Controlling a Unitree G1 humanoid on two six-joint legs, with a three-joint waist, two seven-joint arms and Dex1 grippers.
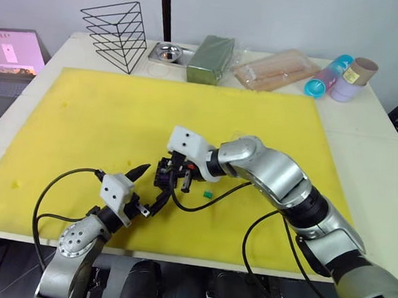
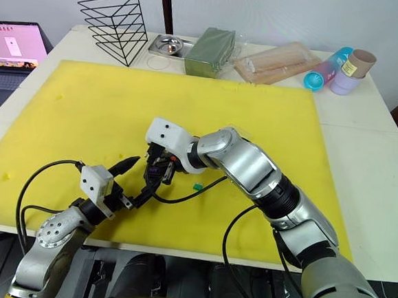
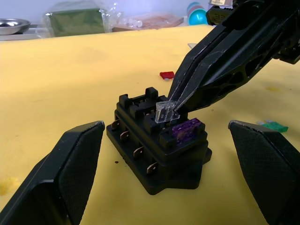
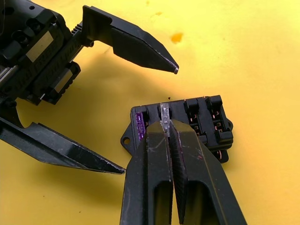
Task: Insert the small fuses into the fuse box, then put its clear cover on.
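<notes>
The right gripper [image 4: 165,123] has its two black fingers pressed together on the clear fuse [image 3: 167,111]. It pinches the top of that little see-through chip. The bottom of the chip sits at a slot on top of the fuse box [image 3: 159,143], next to the slot that holds the purple fuse [image 3: 186,129]. I cannot tell how far down the clear chip has gone.

The purple fuse is already pushed into the box, at the end of a row. The other slots near it look bare, with small metal tabs showing along the side of the box.

The fuse box is a small black block. It rests flat on the yellow foam mat [image 1: 118,122], well back from the front edge.

The left gripper [image 3: 164,187] is spread wide. One finger is on each side of the fuse box, and neither finger touches it. The box sits between them.

The green fuse [image 1: 208,194] lies on the mat just beside the box, on the robot's right. The red fuse [image 3: 167,74] lies on the mat a bit past the box.

At the far edge of the white table [image 1: 384,157], beyond the mat, stand a black wire rack [image 1: 118,33], a small metal tray [image 1: 168,53], a green block [image 1: 210,58], a clear bag of sticks [image 1: 274,69] and some cups [image 1: 342,77]. A laptop [image 1: 12,55] sits off to the robot's left.
</notes>
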